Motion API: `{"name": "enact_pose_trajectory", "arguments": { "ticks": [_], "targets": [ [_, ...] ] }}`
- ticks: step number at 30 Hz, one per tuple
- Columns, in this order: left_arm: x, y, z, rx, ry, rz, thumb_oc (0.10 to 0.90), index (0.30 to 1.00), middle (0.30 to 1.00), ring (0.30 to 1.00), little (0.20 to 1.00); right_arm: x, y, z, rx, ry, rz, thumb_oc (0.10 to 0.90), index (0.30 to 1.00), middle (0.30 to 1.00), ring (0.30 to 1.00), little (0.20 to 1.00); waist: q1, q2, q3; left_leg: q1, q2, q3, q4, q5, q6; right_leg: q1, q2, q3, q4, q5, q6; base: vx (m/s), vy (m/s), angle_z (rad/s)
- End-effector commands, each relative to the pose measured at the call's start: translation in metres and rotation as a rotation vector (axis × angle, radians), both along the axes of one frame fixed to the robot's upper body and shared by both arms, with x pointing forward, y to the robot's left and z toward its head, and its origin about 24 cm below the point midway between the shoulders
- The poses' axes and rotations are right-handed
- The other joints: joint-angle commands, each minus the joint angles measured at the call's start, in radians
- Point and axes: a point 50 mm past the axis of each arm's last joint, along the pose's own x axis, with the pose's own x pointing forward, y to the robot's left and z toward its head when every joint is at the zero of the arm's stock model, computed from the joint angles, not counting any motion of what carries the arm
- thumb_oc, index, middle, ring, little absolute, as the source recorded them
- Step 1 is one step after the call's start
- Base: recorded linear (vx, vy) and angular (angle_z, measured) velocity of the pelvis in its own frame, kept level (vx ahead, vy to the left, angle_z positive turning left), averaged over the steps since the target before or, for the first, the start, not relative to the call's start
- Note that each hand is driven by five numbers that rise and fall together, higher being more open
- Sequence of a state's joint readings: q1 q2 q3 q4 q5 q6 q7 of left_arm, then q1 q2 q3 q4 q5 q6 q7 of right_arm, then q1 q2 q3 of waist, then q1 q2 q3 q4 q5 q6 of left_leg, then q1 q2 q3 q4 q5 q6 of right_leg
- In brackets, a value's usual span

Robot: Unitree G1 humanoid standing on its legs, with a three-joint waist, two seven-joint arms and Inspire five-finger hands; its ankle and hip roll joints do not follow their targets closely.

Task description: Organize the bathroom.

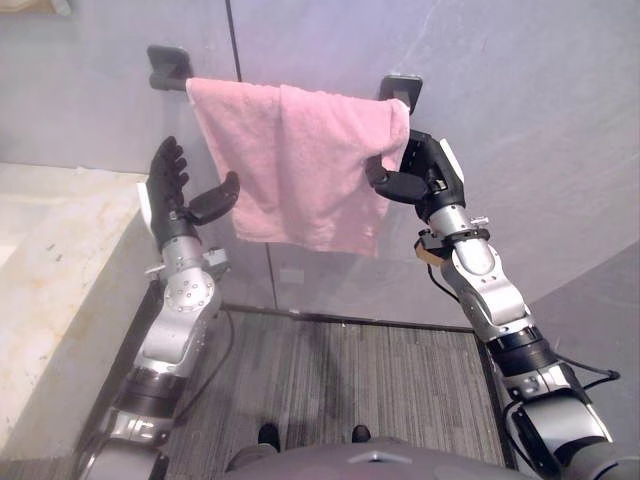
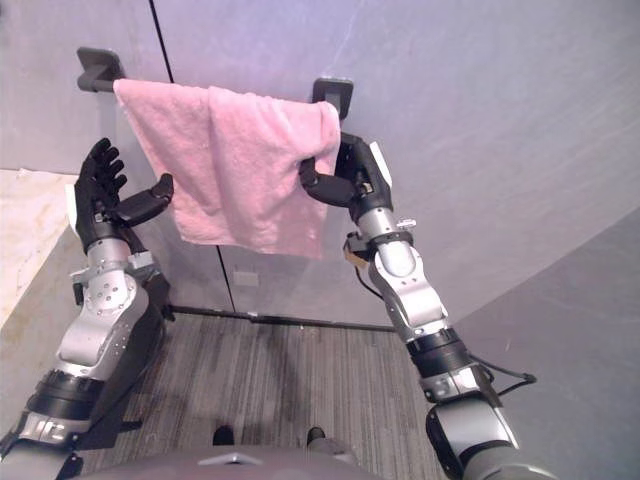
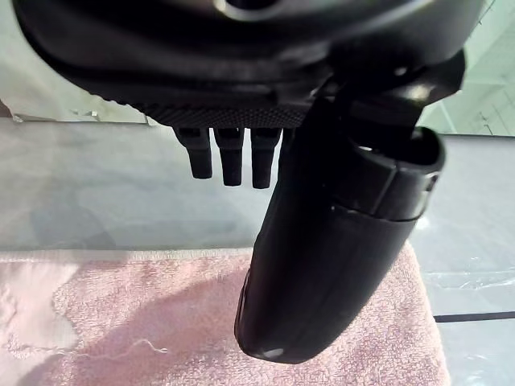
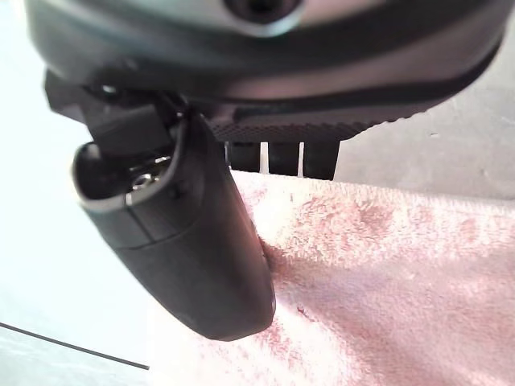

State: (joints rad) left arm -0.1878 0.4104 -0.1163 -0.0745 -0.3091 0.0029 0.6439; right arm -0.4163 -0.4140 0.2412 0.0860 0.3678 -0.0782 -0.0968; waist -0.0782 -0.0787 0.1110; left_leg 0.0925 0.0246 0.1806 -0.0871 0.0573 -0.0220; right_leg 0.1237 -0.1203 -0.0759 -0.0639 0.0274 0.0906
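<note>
Pink terry towel [image 1: 300,165] hangs draped over a dark wall rail [image 1: 168,82] between two dark brackets, folded over the bar so its lower edge falls unevenly against the grey panelled wall [image 1: 520,120]. From my head cameras I see both arms raised to it. My left hand [image 1: 170,185] stands just beside the towel's left edge with fingers straight and upright and the thumb stretched toward the cloth; it holds nothing. My right hand [image 1: 425,170] is at the towel's upper right corner, just below the right bracket [image 1: 402,88], its thumb pressed against the front of the cloth edge.

What the head views leave unclear, the wrist cameras partly fill in. The left wrist view shows the thumb [image 3: 338,249] in front of the towel's face with the fingertips [image 3: 229,165] straight and apart from it, against the wall. The right wrist view shows the thumb [image 4: 193,257] lying on the towel's edge, the fingertips [image 4: 278,157] passing behind its top fold, so the hand pinches the cloth.

Below, a striped grey floor mat [image 1: 350,380] lies at the wall's foot, and a pale stone countertop [image 1: 50,280] runs along my left side.
</note>
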Motion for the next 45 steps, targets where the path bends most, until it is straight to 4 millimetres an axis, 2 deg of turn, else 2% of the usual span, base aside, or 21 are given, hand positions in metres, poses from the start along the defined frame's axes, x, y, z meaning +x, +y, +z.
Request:
{"name": "enact_pose_trajectory", "arguments": {
  "ticks": [1,6,7,8,9,10,11,12,13,18,23,30,34,39,45],
  "targets": [
    [0.019,0.005,0.049,0.042,-0.208,-0.044,0.800,0.900,0.900,0.900,0.900,-0.018,0.006,-0.035,-0.057,0.077,0.083,0.400,0.300,0.300,0.300,0.300,-0.030,0.043,-0.068,0.064,0.004,0.045,0.000,-0.122,0.037,-0.070,0.015,0.006,0.081,-0.010,0.085,0.03,0.026,-0.04],
    [0.032,0.004,0.044,0.047,-0.138,-0.117,0.800,0.900,0.900,0.900,0.900,-0.018,0.008,-0.040,-0.054,0.095,0.108,0.400,0.300,0.300,0.300,0.300,-0.047,0.053,-0.070,0.068,0.002,0.063,0.000,-0.122,0.041,-0.077,0.016,0.023,0.086,-0.007,0.090,0.03,0.026,-0.13],
    [0.034,0.004,0.044,0.060,-0.129,-0.126,0.769,0.853,0.853,0.853,0.853,-0.018,0.009,-0.041,-0.055,0.099,0.113,0.400,0.300,0.300,0.300,0.300,-0.050,0.056,-0.071,0.068,0.001,0.065,0.000,-0.122,0.042,-0.079,0.016,0.026,0.087,-0.007,0.091,0.02,0.014,-0.14],
    [0.034,0.004,0.044,0.060,-0.129,-0.127,0.769,0.853,0.853,0.853,0.853,-0.018,0.009,-0.041,-0.055,0.099,0.113,0.400,0.300,0.300,0.300,0.300,-0.050,0.055,-0.071,0.068,0.001,0.065,0.000,-0.122,0.042,-0.079,0.016,0.026,0.087,-0.007,0.091,0.02,0.018,-0.07],
    [0.036,0.004,0.044,0.058,-0.116,-0.136,0.706,0.759,0.759,0.759,0.759,-0.018,0.009,-0.042,-0.055,0.103,0.117,0.400,0.300,0.300,0.300,0.300,-0.054,0.058,-0.071,0.069,0.001,0.069,0.000,-0.122,0.043,-0.080,0.016,0.029,0.089,-0.007,0.092,0.00,0.000,0.00],
    [0.040,0.009,0.045,0.076,-0.114,-0.120,0.599,0.599,0.599,0.599,0.599,-0.018,0.009,-0.044,-0.056,0.109,0.125,0.400,0.300,0.300,0.300,0.300,-0.060,0.062,-0.071,0.071,0.000,0.075,0.000,-0.122,0.044,-0.084,0.016,0.033,0.093,-0.006,0.094,0.00,0.000,0.00],
    [0.041,0.009,0.046,0.082,-0.115,-0.117,0.590,0.585,0.585,0.585,0.585,-0.018,0.009,-0.044,-0.056,0.110,0.126,0.400,0.300,0.300,0.300,0.300,-0.061,0.063,-0.071,0.071,0.000,0.076,0.000,-0.122,0.044,-0.085,0.016,0.034,0.095,-0.006,0.095,0.03,0.031,0.00],
    [0.043,0.014,0.048,0.109,-0.114,-0.086,0.463,0.394,0.394,0.394,0.394,-0.018,0.010,-0.045,-0.056,0.114,0.131,0.400,0.300,0.300,0.300,0.300,-0.065,0.065,-0.071,0.072,0.000,0.081,0.000,-0.122,0.044,-0.089,0.015,0.037,0.098,-0.005,0.097,0.00,0.000,0.00],
    [0.044,0.018,0.049,0.131,-0.118,-0.057,0.400,0.300,0.300,0.300,0.300,-0.019,0.010,-0.046,-0.056,0.117,0.134,0.400,0.300,0.300,0.300,0.300,-0.069,0.067,-0.071,0.073,0.000,0.085,0.000,-0.122,0.045,-0.091,0.015,0.039,0.102,-0.001,0.099,0.00,0.000,0.00],
    [0.047,0.034,0.056,0.162,-0.135,0.026,0.400,0.300,0.300,0.300,0.300,-0.020,0.010,-0.050,-0.054,0.127,0.129,0.400,0.300,0.300,0.300,0.300,-0.076,0.072,-0.072,0.071,-0.001,0.095,0.000,-0.122,0.046,-0.096,0.013,0.045,0.100,0.000,0.101,0.01,0.011,-0.06],
    [0.039,0.047,0.056,0.156,-0.159,0.101,0.400,0.300,0.300,0.300,0.300,-0.025,0.004,-0.058,-0.029,0.146,0.089,0.400,0.300,0.300,0.300,0.300,-0.072,0.073,-0.072,0.068,-0.003,0.094,0.000,-0.124,0.048,-0.100,0.011,0.045,0.102,0.002,0.102,0.00,0.006,-0.03],
    [0.019,0.065,0.041,0.128,-0.139,0.171,0.400,0.300,0.300,0.300,0.300,-0.036,-0.011,-0.076,0.014,0.213,-0.018,0.400,0.300,0.300,0.300,0.300,-0.062,0.070,-0.064,0.067,-0.005,0.087,0.000,-0.127,0.051,-0.104,0.006,0.036,0.111,0.008,0.104,0.00,0.000,0.00],
    [0.008,0.073,0.025,0.054,-0.119,0.224,0.400,0.300,0.300,0.300,0.300,-0.045,-0.019,-0.095,0.085,0.287,-0.095,0.400,0.300,0.300,0.300,0.300,-0.061,0.066,-0.060,0.067,-0.008,0.082,0.000,-0.128,0.054,-0.107,0.000,0.025,0.117,0.018,0.107,-0.01,0.007,0.02],
    [0.000,0.073,0.012,-0.054,-0.131,0.285,0.400,0.300,0.300,0.300,0.300,-0.051,-0.013,-0.110,0.205,0.364,-0.114,0.400,0.300,0.300,0.300,0.300,-0.058,0.065,-0.053,0.068,-0.010,0.077,0.000,-0.128,0.057,-0.109,-0.005,0.019,0.124,0.024,0.105,0.00,0.015,0.02],
    [-0.003,0.058,-0.006,-0.144,-0.115,0.308,0.400,0.300,0.300,0.300,0.300,-0.053,0.003,-0.114,0.419,0.389,-0.143,0.400,0.300,0.300,0.300,0.300,-0.055,0.065,-0.049,0.070,-0.015,0.074,0.000,-0.128,0.060,-0.107,-0.009,0.017,0.124,0.028,0.102,0.01,0.023,0.00]
  ]
}}
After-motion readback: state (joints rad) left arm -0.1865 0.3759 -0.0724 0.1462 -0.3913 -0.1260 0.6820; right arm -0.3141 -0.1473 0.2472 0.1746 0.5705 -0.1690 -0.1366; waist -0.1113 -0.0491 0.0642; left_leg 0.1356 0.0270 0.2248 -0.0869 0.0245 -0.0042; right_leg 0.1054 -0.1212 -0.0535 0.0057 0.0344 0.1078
